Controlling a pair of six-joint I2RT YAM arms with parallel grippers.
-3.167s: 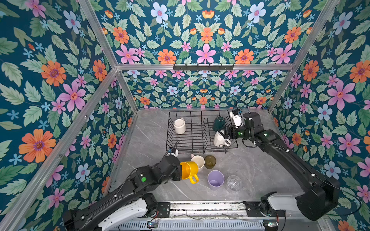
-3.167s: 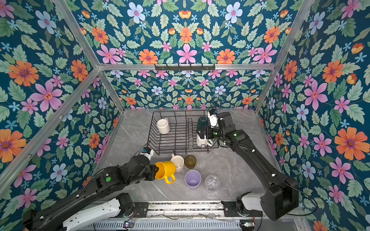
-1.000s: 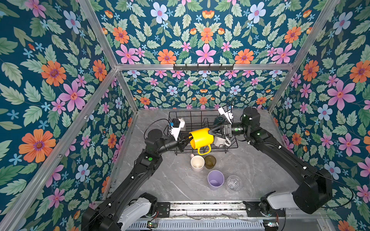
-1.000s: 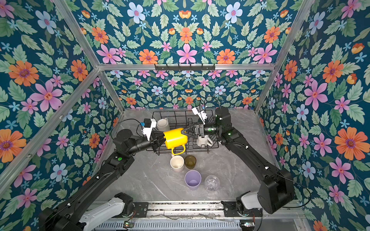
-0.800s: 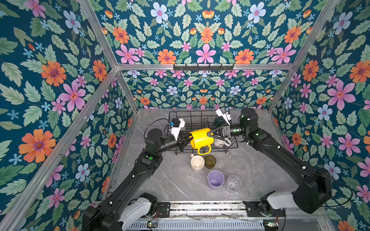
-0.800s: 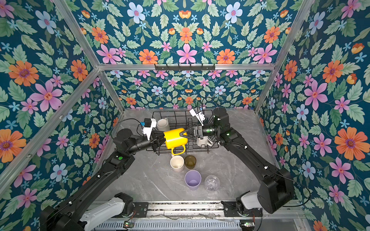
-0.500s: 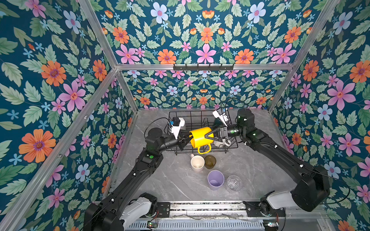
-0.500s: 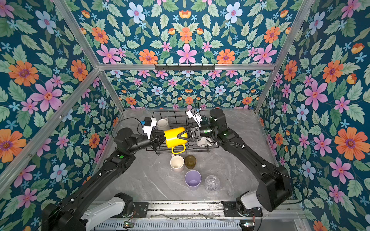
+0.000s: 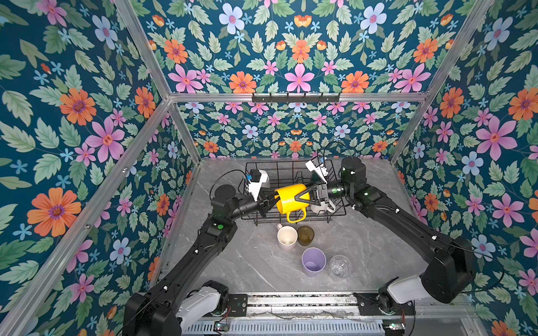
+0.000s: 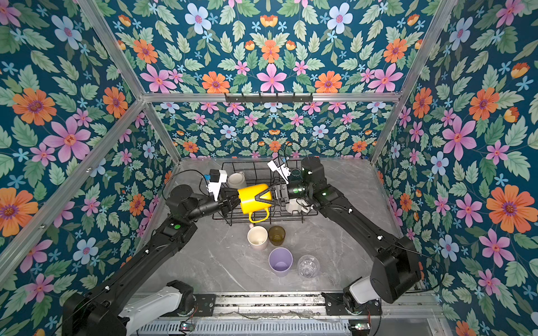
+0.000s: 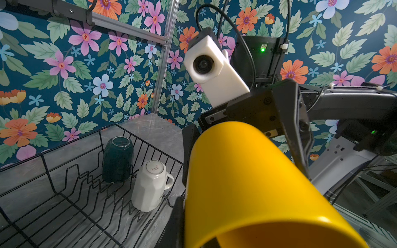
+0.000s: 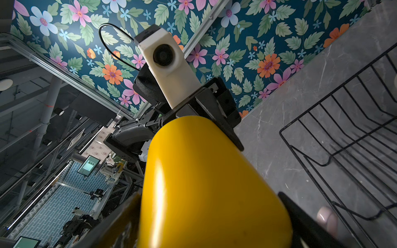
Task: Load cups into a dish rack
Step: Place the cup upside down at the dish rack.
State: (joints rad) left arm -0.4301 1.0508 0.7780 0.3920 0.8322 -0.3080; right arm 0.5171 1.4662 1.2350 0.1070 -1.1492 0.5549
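Currently: yellow mug (image 9: 291,199) airborne over rack (image 9: 279,170) front edge; left claw (image 9: 270,202) clamped on rim, right claw (image 9: 301,196) wide astride base; white mug (image 11: 150,189) upturned in rack below.

A yellow mug (image 11: 257,204) lies on its side up close. The right gripper (image 11: 246,171) straddles its far end, jaws wide, its camera (image 11: 212,70) staring back. In the rack (image 11: 64,145), two stand upside down: a white mug (image 11: 150,186) and a green mug (image 11: 117,158) at its ten o'clock, counting twelve toward the corner post (image 11: 163,70).

Printed script mark (image 11: 155,169) on upturned white mug (image 11: 149,191) base, too small to read; nothing legible
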